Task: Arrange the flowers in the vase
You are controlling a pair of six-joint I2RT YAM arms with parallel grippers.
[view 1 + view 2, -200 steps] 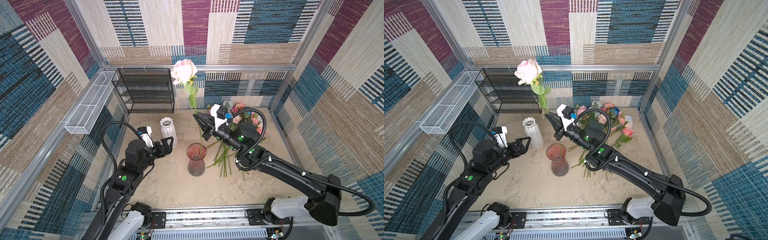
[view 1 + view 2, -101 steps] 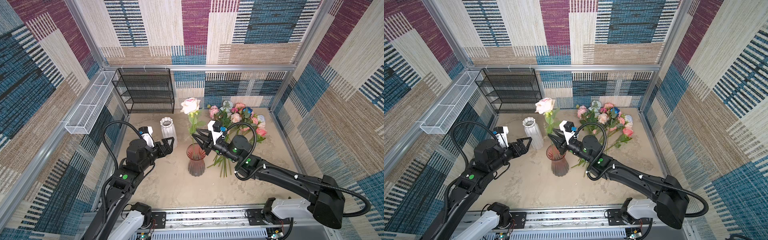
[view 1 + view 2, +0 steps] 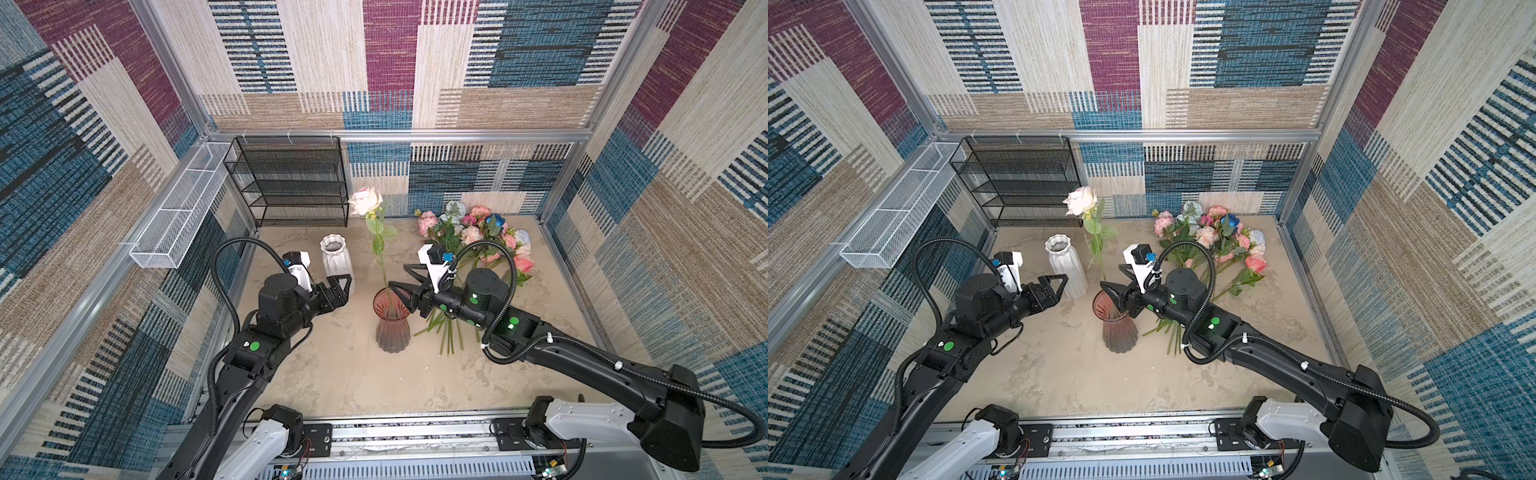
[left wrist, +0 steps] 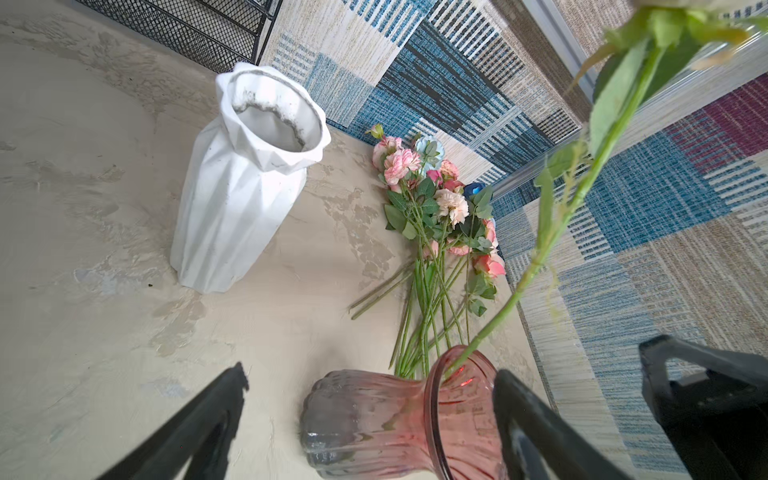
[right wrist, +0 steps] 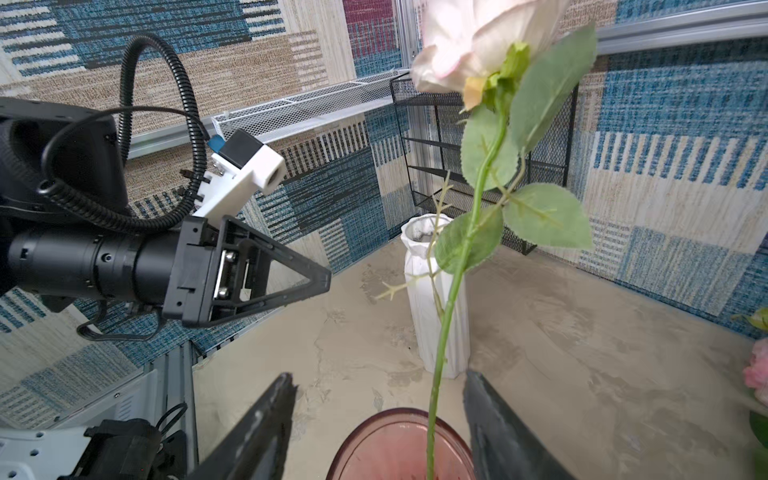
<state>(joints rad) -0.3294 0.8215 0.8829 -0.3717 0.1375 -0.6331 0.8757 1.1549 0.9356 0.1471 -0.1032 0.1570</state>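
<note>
Watching the right gripper (image 3: 398,277) at the mouth of the red glass vase (image 3: 392,328): its jaws are spread, one on each side of the stem. The right wrist view shows clear gaps, so nothing is pinched. The pale pink rose (image 3: 365,201) stands in that vase unsupported, stem down the throat, bloom leaning toward twelve o'clock. The left gripper (image 3: 343,289) hangs at nine o'clock of the vase, jaws wide too, holding nothing. The white vase (image 3: 336,259) sits at eleven o'clock. The rest of the flowers (image 3: 478,232) lie heaped on the table (image 3: 332,374) at two o'clock, blooms toward the back wall, stem ends fanned toward six.

My read on handling: these look light, thin-stemmed and a bit springy, with heads soft enough to crush. I'd take the next one on bare stem below the leaves, near the ends where they fan apart. The stems cross, so one may drag its neighbours. That glass looks tippable, so I'd go in gently.
</note>
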